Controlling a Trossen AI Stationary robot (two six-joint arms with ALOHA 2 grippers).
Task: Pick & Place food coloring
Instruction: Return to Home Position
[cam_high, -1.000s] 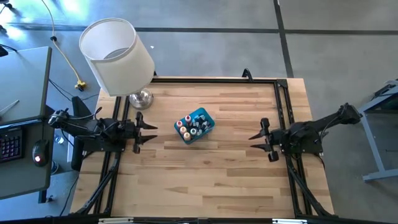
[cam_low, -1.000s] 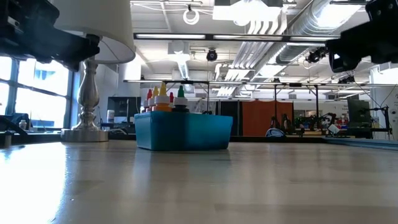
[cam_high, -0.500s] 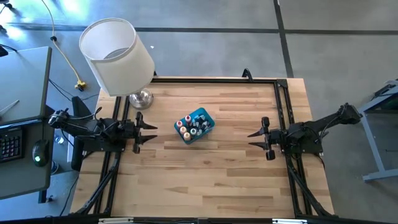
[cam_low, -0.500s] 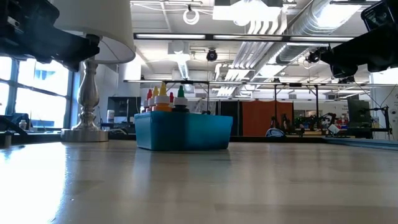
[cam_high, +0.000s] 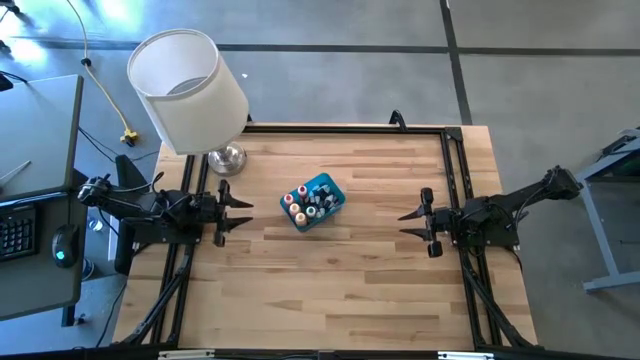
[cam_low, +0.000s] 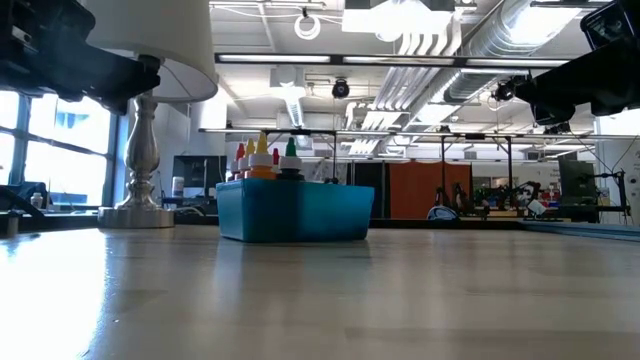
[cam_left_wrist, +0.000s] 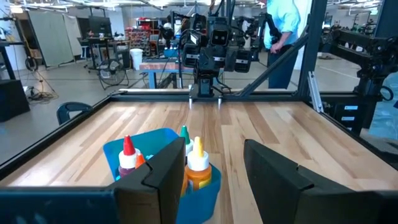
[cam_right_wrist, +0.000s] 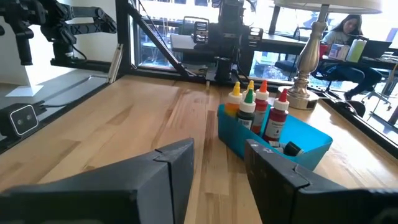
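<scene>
Not much is moving any more. The only thing that has shifted over the last second is the right arm. Its right gripper has nudged a touch and in the low view it sits a bit differently up top, and for the last half second it hasn't budged at all. The left gripper hasn't moved the whole time.

Both are parked near their own side edges of the table, well apart from the bin. Both sets of jaws are spread with nothing between them, which the wrist views show pretty clearly.

The bottles are all in the bin, some standing caps up and others lying on their sides, packed together. The bin itself sits about midway between the left and right edges, somewhat nearer the edge where the lamp stands at the corner. I can't spot a single bottle lying loose on the wood in any view.

So my read is the sorting part is done, and that last little shuffle is just the right arm settling into its rest pose. Looks like the job is basically wrapped, with nothing left to grab.
</scene>
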